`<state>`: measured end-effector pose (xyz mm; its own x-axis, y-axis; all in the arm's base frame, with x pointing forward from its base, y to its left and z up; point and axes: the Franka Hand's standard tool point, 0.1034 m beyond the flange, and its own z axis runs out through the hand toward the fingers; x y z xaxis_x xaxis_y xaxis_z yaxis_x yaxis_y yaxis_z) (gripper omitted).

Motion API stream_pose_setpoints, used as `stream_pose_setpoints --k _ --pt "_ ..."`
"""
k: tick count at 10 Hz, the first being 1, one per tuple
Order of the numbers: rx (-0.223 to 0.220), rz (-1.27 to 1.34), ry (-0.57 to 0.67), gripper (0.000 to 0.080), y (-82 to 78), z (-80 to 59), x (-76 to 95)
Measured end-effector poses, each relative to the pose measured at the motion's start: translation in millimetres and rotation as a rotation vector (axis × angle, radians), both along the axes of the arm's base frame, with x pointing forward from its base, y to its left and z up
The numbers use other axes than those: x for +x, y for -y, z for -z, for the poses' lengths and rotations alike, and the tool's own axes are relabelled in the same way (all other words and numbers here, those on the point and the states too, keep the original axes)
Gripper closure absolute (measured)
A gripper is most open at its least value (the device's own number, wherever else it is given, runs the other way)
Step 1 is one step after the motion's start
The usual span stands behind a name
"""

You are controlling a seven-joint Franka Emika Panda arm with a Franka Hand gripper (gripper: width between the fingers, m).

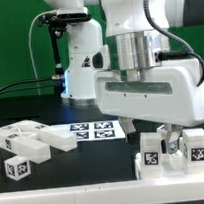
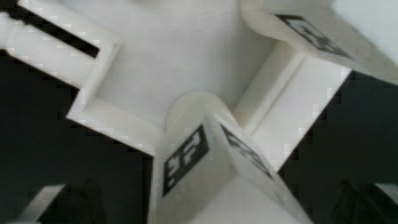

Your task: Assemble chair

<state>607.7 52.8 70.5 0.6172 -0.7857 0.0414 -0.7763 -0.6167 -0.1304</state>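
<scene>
**Exterior view.** The end effector (image 1: 170, 141) sits low on the exterior view's right. Its open fingers straddle the left one of the upright tagged blocks (image 1: 152, 158) of the chair, which stand on a white slab. The blocks hide most of the tip, but I can tell that it is apart. The loose chair parts (image 1: 29, 147) lie well apart on the exterior view's left, with the marker board (image 1: 96, 132) between the two groups.

**Wrist view.** Very close and blurred. I see a broad white slab (image 2: 169, 70) and a tagged bar (image 2: 199, 160) in front of it. The grip is not readable here.

**Handling (my judgement).** The parts look like rigid plastic: light, not fragile, but smooth and probably slippery. I would grip across two flat parallel faces of a bar, mid-length and clear of the tags.
</scene>
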Motion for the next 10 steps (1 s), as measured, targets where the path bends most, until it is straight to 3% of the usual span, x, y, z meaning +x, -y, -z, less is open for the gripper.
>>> stream_pose_setpoints --k 3,5,8,10 --pt "-0.102 -0.605 0.015 0.015 -0.5 -0.4 -0.1" --pt "-0.105 -0.592 0.023 0.015 1.7 -1.0 0.8" --pt "-0.085 -0.449 0.018 0.0517 1.8 -0.5 0.5" --pt "-0.056 -0.193 0.008 0.0515 0.6 -0.7 0.4"
